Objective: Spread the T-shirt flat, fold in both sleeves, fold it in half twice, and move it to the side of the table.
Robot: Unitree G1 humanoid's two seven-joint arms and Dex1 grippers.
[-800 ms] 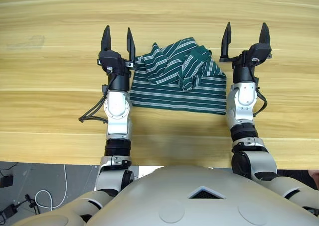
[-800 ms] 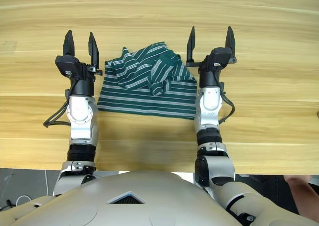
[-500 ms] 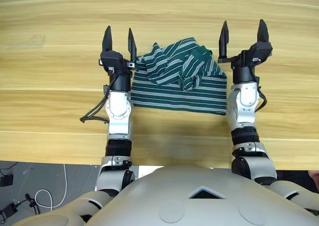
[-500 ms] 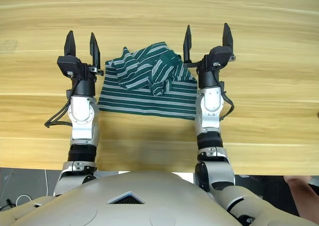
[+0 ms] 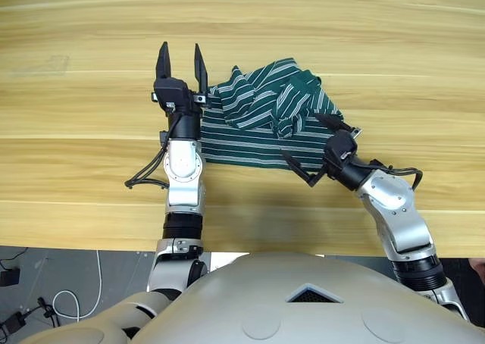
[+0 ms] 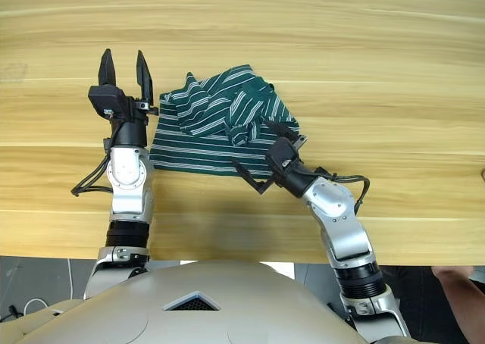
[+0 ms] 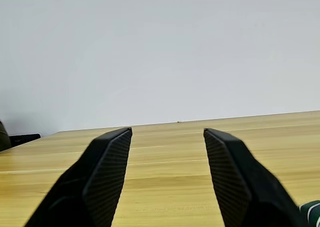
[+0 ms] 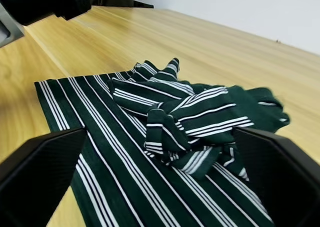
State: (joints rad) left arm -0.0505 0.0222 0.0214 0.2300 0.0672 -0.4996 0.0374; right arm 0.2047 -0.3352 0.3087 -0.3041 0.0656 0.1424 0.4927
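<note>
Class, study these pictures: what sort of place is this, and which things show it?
Probably a robot lab or test room: a long wooden table before a plain white wall, one crumpled T-shirt laid on it, and cables trailing on the grey floor.

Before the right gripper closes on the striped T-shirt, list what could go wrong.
The open right gripper hangs over the striped T-shirt near its crumpled bunch, so it may pinch several layers. The left gripper stands open beside the shirt's left edge, holding nothing; a one-sided pull could drag the shirt across the table.
</note>
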